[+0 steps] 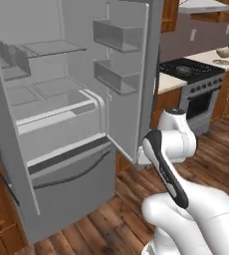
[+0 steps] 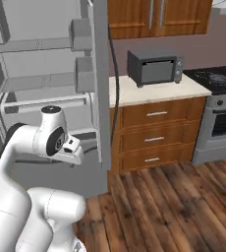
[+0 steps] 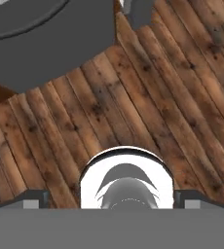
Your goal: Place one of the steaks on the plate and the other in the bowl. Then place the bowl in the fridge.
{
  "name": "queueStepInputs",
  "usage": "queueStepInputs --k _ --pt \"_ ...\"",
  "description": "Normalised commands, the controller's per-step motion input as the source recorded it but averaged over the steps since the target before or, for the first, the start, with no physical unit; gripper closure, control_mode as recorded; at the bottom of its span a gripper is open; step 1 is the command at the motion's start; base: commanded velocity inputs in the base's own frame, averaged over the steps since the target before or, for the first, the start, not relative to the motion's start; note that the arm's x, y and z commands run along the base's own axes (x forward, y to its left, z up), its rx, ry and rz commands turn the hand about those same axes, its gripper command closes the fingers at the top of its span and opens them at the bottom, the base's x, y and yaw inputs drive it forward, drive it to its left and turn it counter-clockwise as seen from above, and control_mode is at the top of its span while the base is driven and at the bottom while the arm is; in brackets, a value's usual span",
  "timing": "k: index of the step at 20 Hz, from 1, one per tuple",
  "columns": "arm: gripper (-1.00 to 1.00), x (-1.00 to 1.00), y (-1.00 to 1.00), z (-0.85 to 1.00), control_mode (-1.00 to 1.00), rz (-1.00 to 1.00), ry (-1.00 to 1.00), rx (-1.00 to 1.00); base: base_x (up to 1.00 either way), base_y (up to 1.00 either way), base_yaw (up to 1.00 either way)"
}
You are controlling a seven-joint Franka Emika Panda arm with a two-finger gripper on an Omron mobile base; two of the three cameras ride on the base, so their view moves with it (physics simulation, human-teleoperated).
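Fridge (image 1: 61, 149): matt grey, metal-like shell; pale, smooth, plastic-looking shelves and door bins inside. Floor (image 3: 148, 112), at 3 o'clock in the hand view: dark-stained wood planks, knotted grain, low sheen. Drawer fronts (image 2: 156, 133): reddish-brown wood with small metal handles. Counter (image 2: 154, 91): pale, smooth, stone-like top. Toaster oven (image 2: 154, 66): dull grey metal. Stove (image 1: 196, 82): black top, glossy, on a grey metallic body.

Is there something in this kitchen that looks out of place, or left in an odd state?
Only the fridge stands out: its doors hang wide open, showing pale shelves with no food visible on them. The bowl and the plate sit far off on the counter beyond the stove. Nothing looks spilled or damaged.
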Motion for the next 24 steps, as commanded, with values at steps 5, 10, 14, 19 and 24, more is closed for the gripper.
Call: queueStepInputs --k 5,10,14,19,24 --pt "-1.00 0.00 0.00 0.00 1.00 0.00 0.00 0.00 0.00 -0.40 -0.88" --pt "-1.00 0.00 0.00 0.00 1.00 0.00 0.00 0.00 0.00 -0.47 -0.84" --pt "-1.00 0.00 0.00 0.00 1.00 0.00 0.00 0.00 0.00 -0.53 -0.82" --pt "-1.00 0.00 0.00 0.00 1.00 0.00 0.00 0.00 0.08 -0.52 -0.79" --pt "-1.00 0.00 0.00 0.00 1.00 0.00 0.00 0.00 0.67 -0.66 -0.28"
